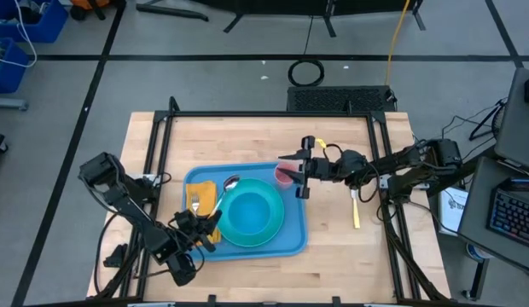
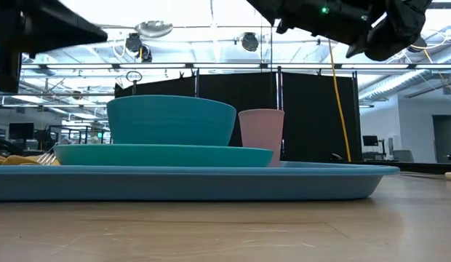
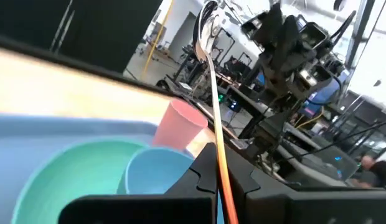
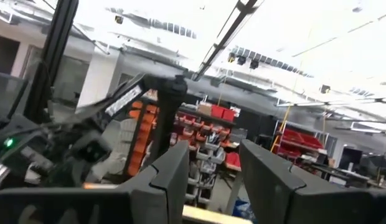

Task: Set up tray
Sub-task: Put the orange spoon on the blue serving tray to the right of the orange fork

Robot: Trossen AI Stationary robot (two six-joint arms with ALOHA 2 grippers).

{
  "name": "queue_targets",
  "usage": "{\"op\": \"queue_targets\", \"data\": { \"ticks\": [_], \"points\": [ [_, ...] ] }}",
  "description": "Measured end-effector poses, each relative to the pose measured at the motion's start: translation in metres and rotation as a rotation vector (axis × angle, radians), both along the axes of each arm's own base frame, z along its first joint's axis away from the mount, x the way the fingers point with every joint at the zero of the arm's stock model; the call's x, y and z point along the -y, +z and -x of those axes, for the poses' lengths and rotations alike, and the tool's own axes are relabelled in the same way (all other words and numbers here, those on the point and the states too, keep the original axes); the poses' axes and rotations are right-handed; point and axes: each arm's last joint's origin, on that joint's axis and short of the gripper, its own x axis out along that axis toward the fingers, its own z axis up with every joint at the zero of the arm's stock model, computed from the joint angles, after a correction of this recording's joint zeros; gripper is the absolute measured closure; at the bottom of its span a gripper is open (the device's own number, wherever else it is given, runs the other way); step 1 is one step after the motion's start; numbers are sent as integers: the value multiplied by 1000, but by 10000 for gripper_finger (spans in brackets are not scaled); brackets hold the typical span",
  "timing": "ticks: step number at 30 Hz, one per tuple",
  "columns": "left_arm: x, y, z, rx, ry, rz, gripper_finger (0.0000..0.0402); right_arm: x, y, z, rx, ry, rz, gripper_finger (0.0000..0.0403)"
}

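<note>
Left gripper (image 1: pixel 215 217), fingers clamped on a yellow-handled metal spoon (image 1: pixel 223 193), lower left over the light-blue rectangular plastic tray (image 1: pixel 292 242); right gripper (image 1: pixel 304 169) fingers apart, empty, above a pink plastic cup (image 1: pixel 282 176) at centre.

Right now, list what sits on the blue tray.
On the tray: a teal plate with a blue bowl on it, a pink cup at the far right corner, and an orange napkin carrying a fork. What lies under the plate and napkin is hidden.
</note>
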Motion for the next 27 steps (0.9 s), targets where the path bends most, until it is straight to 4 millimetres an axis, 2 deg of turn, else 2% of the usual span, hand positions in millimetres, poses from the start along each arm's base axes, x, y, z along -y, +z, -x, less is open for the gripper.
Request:
{"op": "queue_targets", "data": {
  "ticks": [16, 20, 27],
  "points": [
    [34, -52, 10, 74, -99, 106, 402, 1, 1, 1, 13, 4, -7, 268],
    [32, -52, 9, 58, -94, 82, 402, 1, 1, 1, 13, 16, -31, 268],
    [35, -43, 27, 38, -152, 60, 402, 1, 1, 0, 11, 19, -39, 268]
  ]
}}
